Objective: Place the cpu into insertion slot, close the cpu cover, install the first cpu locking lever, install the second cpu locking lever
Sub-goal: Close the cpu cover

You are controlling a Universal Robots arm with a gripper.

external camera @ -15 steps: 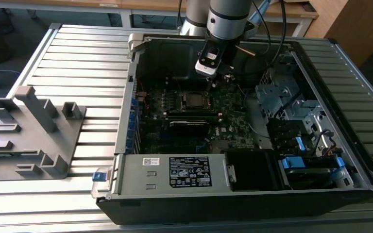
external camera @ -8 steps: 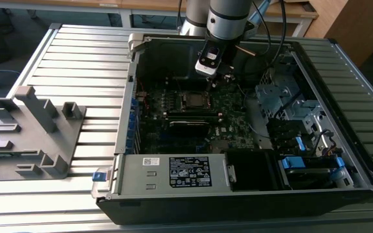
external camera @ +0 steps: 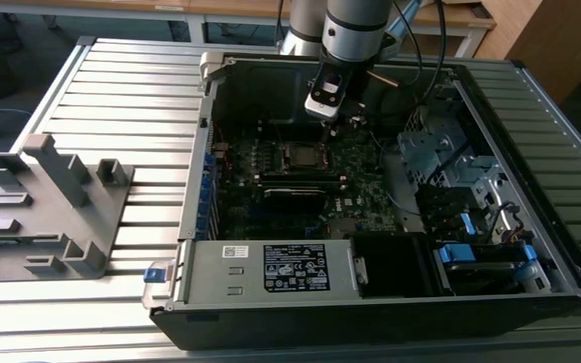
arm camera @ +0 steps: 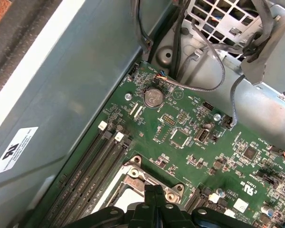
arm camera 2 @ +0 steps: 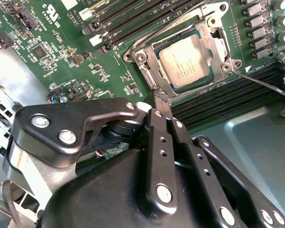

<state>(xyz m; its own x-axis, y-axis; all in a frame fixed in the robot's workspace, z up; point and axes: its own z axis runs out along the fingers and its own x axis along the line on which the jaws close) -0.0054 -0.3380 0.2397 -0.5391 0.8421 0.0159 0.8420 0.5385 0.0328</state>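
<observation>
Fingers (arm camera 2: 154,128) of the black gripper (arm camera 2: 160,97) are pressed together, nipping nothing I can make out. Within the open dark computer case (external camera: 371,325), on the green motherboard (arm camera 2: 61,28), the small square insertion slot (external camera: 301,155) lies at seven o'clock from the gripper in the exterior view. Its thin silvery cpu cover (arm camera 2: 217,42) lies down around the dull silver cpu (arm camera 2: 186,61). One thin wire locking lever (arm camera 2: 261,85) juts free: lever work seems in hand, calling for a steady press under its catch.

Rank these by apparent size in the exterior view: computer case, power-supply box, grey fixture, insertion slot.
1. computer case
2. grey fixture, cut off by the picture's edge
3. power-supply box
4. insertion slot
</observation>
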